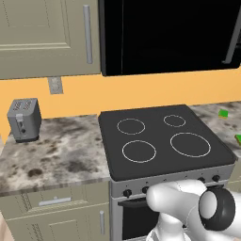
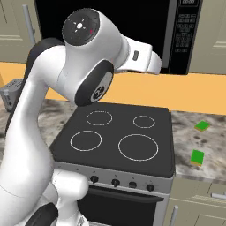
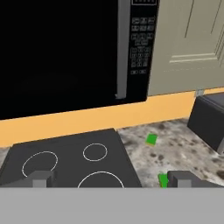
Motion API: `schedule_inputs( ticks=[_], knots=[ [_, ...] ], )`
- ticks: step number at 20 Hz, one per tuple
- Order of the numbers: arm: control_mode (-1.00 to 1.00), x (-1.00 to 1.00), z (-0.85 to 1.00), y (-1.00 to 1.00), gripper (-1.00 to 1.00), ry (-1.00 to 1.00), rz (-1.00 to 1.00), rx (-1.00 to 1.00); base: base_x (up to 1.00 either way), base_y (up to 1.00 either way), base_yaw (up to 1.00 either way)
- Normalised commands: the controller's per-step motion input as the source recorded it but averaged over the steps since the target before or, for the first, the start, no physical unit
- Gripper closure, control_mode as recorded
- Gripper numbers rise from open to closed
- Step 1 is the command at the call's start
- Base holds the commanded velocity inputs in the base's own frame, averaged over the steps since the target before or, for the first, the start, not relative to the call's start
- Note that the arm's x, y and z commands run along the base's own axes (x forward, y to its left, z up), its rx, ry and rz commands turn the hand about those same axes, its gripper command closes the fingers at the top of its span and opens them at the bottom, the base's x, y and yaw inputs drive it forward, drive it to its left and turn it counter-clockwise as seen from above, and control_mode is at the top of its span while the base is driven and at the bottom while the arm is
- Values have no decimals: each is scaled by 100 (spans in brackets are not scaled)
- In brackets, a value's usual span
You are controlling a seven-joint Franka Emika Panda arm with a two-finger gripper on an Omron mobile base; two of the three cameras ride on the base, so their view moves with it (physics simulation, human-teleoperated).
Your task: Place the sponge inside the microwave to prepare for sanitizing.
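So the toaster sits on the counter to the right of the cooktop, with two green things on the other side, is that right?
Not quite. The toaster sits on the counter left of the cooktop, as the left base view shows. The two green things lie on the counter to the cooktop's right.

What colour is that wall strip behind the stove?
Orange; the wall strip shows best in the left base view.
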Motion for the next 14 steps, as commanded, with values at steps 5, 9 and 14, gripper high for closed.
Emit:
schedule_inputs(
  ticks=[5, 9, 14],
  knots=[
    [-100, 61, 0, 0, -100, 0, 0, 0, 0, 0, 0],
    [-100, 69, 0, 0, -100, 0, 0, 0, 0, 0, 0],
    [-100, 48, 0, -15, -100, 2, 0, 0, 0, 0, 0]
  ],
)
